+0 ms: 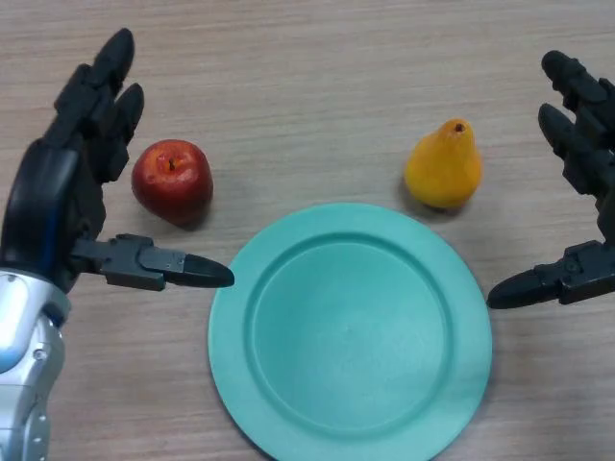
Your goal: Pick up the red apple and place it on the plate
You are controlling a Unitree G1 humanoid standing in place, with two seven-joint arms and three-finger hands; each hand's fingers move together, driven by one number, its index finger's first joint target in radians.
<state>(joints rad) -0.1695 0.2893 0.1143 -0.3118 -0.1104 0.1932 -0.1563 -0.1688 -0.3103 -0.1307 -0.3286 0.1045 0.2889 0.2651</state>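
Note:
The red apple (173, 180) stands upright on the wooden table, just left of and behind the teal plate (288, 384). The plate is empty and lies at the front middle. My left hand (58, 192) is open at the left. Its fingers (101, 96) reach up beside the apple's left and its thumb (163, 266) points right below the apple, close to the plate's rim. It does not touch the apple. My right hand (591, 202) is open at the right edge, its thumb pointing at the plate's right rim.
A yellow-orange pear (443, 167) stands behind the plate's right side, between the plate and my right hand. The wooden table (317, 67) stretches bare across the back.

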